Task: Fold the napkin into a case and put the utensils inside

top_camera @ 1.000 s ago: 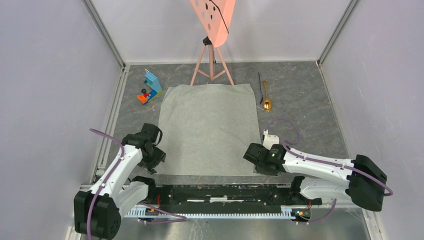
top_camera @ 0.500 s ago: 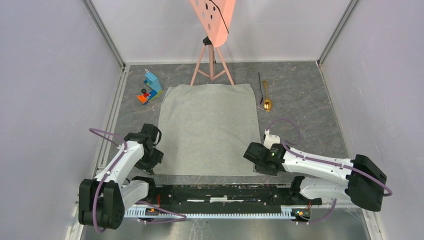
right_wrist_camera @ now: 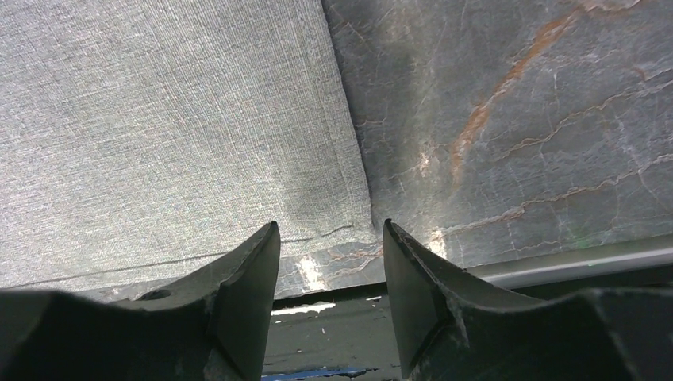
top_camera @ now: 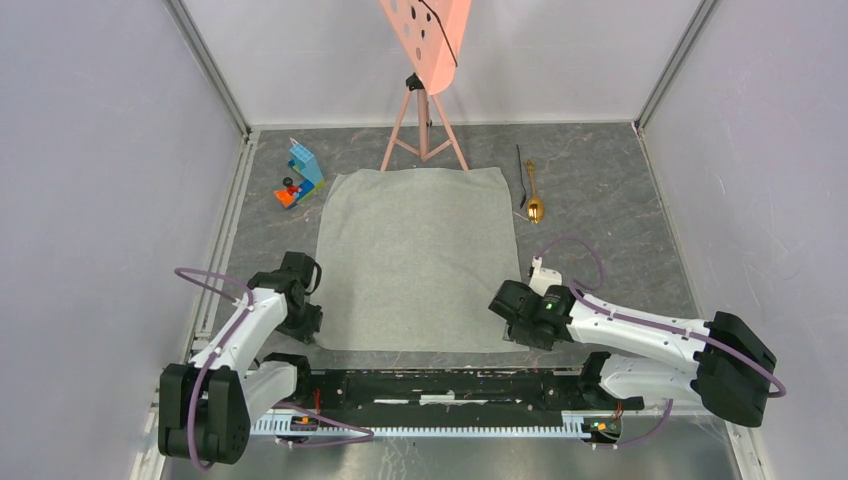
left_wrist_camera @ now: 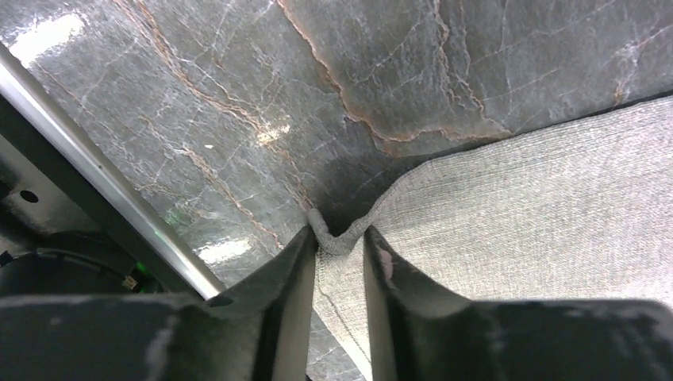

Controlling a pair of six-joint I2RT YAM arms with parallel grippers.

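Napkin (top_camera: 415, 260): flat on bench (top_camera: 610, 250) ahead of both claws; likely soft, limp, light, best held by corners.
Left claw (left_wrist_camera: 340, 248): closing on one near corner.
Right claw (right_wrist_camera: 329, 238): apart, straddling the other.

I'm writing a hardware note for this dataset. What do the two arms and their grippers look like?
Both the left arm and right arm have white link shells with black joints and bulky black shoulder housings. A purple cable loops along each. A small green light shows on the right wrist. The left gripper and right gripper have matte black, wedge-shaped fingers.
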